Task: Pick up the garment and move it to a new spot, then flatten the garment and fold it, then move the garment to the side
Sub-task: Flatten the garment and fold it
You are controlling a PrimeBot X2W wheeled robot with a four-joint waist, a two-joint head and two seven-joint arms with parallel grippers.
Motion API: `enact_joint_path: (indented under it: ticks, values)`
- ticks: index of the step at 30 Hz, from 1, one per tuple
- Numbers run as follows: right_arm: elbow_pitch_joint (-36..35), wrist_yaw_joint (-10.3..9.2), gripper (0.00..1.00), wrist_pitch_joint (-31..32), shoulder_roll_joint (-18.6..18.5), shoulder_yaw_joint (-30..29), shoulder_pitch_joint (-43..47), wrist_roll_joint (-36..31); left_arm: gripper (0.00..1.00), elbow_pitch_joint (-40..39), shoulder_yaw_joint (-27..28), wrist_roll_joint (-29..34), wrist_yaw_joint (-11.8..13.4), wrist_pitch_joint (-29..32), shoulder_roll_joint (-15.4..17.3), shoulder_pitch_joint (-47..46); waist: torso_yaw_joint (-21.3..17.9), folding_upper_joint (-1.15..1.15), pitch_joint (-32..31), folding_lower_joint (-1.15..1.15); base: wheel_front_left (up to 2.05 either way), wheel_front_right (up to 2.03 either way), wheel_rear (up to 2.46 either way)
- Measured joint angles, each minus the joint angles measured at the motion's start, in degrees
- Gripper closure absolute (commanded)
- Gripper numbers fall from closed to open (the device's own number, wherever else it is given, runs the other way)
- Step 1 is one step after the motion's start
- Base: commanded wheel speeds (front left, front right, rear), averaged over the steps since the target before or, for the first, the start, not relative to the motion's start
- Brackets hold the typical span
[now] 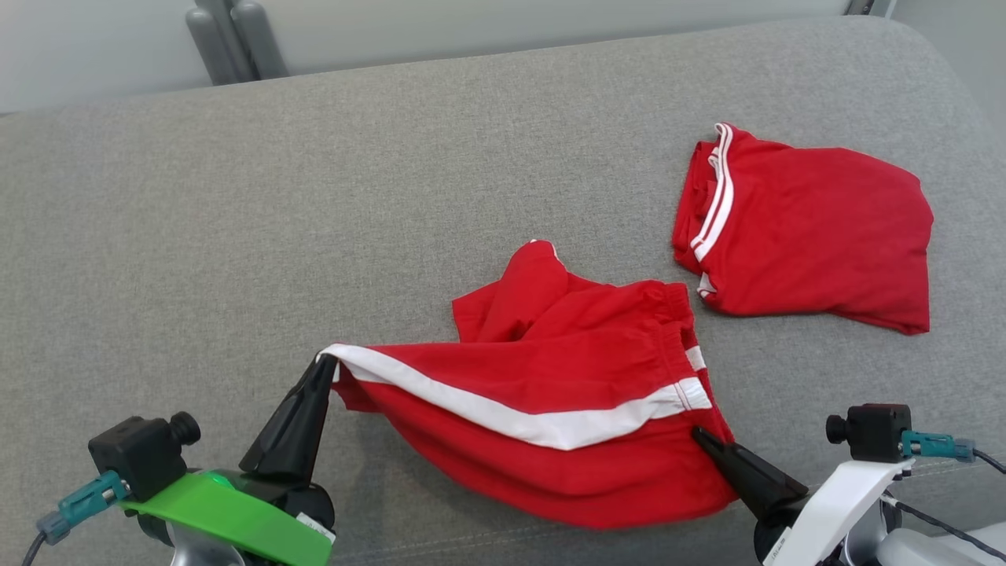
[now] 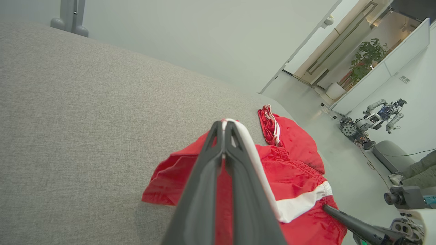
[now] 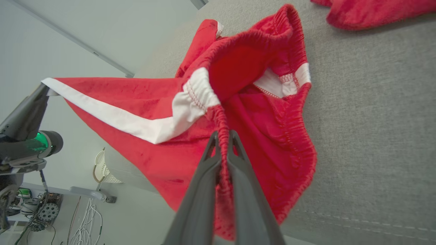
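Observation:
The garment point(image 1: 550, 369) is a pair of red shorts with a white side stripe, held stretched and lifted over the front of the grey cushion point(image 1: 314, 196). My left gripper point(image 1: 326, 362) is shut on the hem end of the white stripe point(image 2: 238, 136). My right gripper point(image 1: 699, 434) is shut on the elastic waistband point(image 3: 223, 136). In the right wrist view the waistband opening gapes above the fingers and the left gripper point(image 3: 44, 88) holds the far corner. The shorts' other leg point(image 1: 534, 275) still rests on the cushion.
A second red garment point(image 1: 809, 236) with white trim lies folded at the cushion's right. The cushion's front edge point(image 1: 471, 542) runs just below the hanging shorts. Grey fabric lies bare to the left and back.

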Motion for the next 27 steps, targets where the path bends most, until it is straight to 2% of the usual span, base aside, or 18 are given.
enact_joint_path:
  ticks: [1, 2, 3, 5, 7, 9, 10, 17, 27]
  values:
    - [0.2, 0.0, 1.0, 0.3, 0.0, 0.2, 0.0, -0.1, 1.0, 0.0, 0.0, 0.0, 0.0, 0.0, -0.1, 0.0, 0.1, 0.0, 0.0, 0.0, 0.0, 0.0, 0.0]
    - [0.5, 0.0, 0.9, 0.4, 0.0, 0.4, -0.1, -0.2, 1.0, 0.0, 0.0, 0.0, 0.1, 0.0, -0.2, 0.0, 0.2, 0.0, 0.1, 0.0, 0.0, 0.0, 0.0]
    - [0.9, 0.0, 0.7, 0.8, 0.1, 0.7, -0.1, -0.2, 1.0, -0.2, 0.0, 0.0, 0.1, 0.0, -0.4, 0.0, 0.4, 0.0, 0.1, 0.0, 0.0, 0.0, 0.0]
    - [1.3, 0.0, 0.61, 0.9, 0.3, 0.9, -0.1, -0.2, 1.0, -0.3, 0.0, 0.0, 0.5, 0.0, -0.6, 0.0, 0.6, 0.0, 0.2, 0.0, 0.0, 0.0, 0.0]
    - [1.6, 0.0, 0.46, 1.1, 0.5, 1.0, -0.3, -0.2, 1.0, -0.5, 0.0, 0.0, 0.5, 0.0, -0.8, 0.0, 0.7, 0.0, 0.3, 0.0, 0.0, 0.0, 0.0]
    - [1.6, 0.0, 0.22, 1.3, 0.6, 1.0, -0.6, -0.3, 1.0, -0.9, 0.0, 0.0, 0.5, 0.0, -0.9, 0.0, 0.8, 0.0, 0.5, 0.0, 0.0, 0.0, 0.0]
    - [1.8, 0.0, 0.0, 1.3, 0.6, 1.0, -0.8, -0.5, 1.0, -0.9, 0.0, 0.0, 0.5, 0.0, -1.0, 0.0, 0.9, 0.0, 0.6, 0.0, 0.0, 0.0, 0.0]
    - [2.8, 0.0, 0.0, 2.6, 0.5, 2.3, -2.9, -3.4, 1.0, -0.9, 0.0, -0.1, 0.6, 0.0, -1.1, 0.0, 1.3, 0.0, 1.1, 0.0, 0.0, 0.0, 0.0]
    - [3.5, 0.14, 0.0, 2.9, 1.4, 2.4, -3.9, -3.7, 1.0, -0.3, 0.0, -0.1, 0.6, 0.0, -1.5, 0.0, 1.6, 0.0, 0.8, 0.0, 0.0, 0.0, 0.0]
